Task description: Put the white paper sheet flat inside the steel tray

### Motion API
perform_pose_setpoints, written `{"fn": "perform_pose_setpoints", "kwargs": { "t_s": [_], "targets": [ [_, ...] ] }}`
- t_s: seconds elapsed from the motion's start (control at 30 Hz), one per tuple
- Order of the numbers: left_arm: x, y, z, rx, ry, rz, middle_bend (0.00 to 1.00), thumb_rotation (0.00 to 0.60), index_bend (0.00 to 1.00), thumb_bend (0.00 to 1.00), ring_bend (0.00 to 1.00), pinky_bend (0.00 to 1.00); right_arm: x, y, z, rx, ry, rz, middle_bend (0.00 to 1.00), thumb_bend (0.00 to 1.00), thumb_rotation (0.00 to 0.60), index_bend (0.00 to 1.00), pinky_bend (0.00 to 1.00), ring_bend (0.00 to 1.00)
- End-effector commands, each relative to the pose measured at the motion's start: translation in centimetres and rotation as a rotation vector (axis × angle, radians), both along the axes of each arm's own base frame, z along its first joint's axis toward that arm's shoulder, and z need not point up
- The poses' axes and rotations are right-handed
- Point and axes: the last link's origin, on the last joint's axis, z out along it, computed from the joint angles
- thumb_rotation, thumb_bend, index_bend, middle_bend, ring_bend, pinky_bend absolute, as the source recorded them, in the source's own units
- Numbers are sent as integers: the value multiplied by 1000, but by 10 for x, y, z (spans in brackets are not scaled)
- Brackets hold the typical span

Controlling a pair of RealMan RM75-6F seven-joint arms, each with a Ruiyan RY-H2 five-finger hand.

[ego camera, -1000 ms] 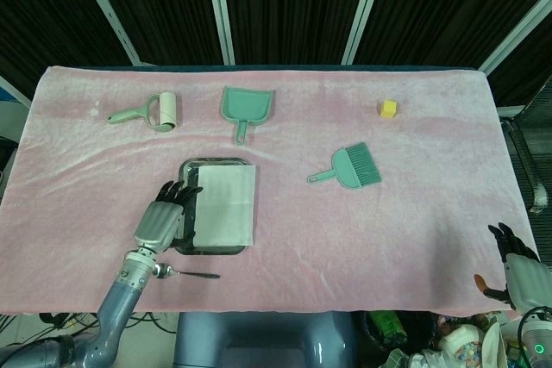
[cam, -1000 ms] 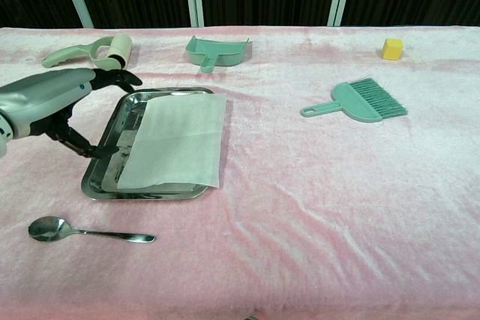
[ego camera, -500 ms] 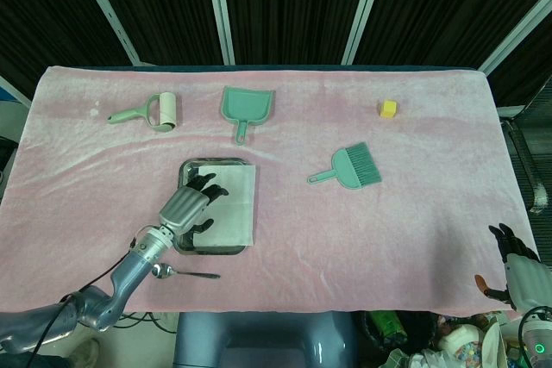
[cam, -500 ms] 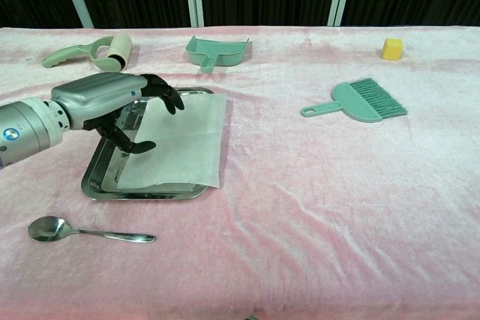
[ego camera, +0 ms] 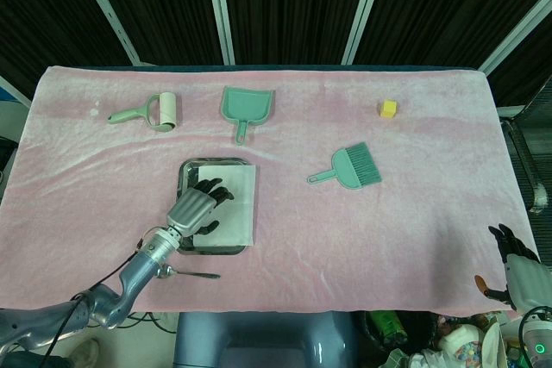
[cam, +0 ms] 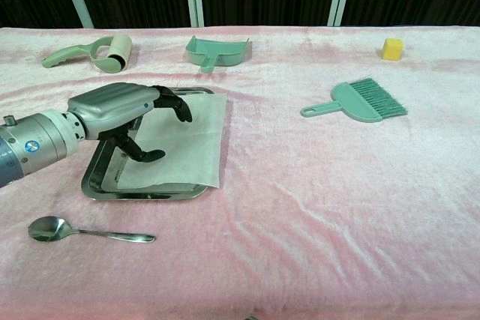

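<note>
The step in hand appears to be the seating of the paper sheet [cam: 178, 140] in the steel tray [cam: 100, 178]: the sheet is already laid over the tray, but its right edge and near-right corner are seen to overhang the right rim onto the pink cloth [cam: 315, 207]. It is therefore judged as not yet lying flat inside.

The left hand [cam: 124, 110] is held above the left part of the sheet, its fingers [cam: 174, 102] curled downward and loosely apart, with nothing pinched between them. Whether the fingertips are touching the paper cannot be told from either view. The right hand [ego camera: 517, 269] is seen at the bottom right corner of the head view, well apart from the tray, with fingers spread and nothing held.

The next move is judged to call for the sheet to be nudged leftward, so that its right edge drops inside the rim, and then to be pressed down. A light touch would be needed, since thin paper is likely to buckle or slide too far.

The sheet is seen as white, rectangular and thin, with a faint fold line across its middle. The left strip of the tray's shiny floor is left uncovered.
</note>
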Motion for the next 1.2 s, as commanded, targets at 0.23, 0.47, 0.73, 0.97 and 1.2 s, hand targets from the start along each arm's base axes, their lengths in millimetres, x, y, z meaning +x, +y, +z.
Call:
{"fn": "perform_pose_setpoints", "kwargs": {
  "t_s": [0.23,0.47,0.73,0.97,1.2],
  "targets": [
    [-3,0,-3,-12,18,14,244,600,273,324,91,219,0,0,0,0,1,1,7,250,600,0,151,98],
    [-10,-1,-3,-22,68,45,242,600,272,324,91,218,0,0,0,4,2,0,7,250,600,0,152,99],
    [-13,-1,-3,-27,83,67,241,600,272,325,91,218,0,0,0,5,1,-1,7,251,600,0,151,99],
    [-16,-3,0,-22,109,71,240,600,272,325,91,218,0,0,0,7,3,1,7,250,600,0,152,99],
    [-19,-2,4,-22,135,54,240,600,273,325,91,213,0,0,0,6,2,1,7,250,600,0,151,100]
  ]
}}
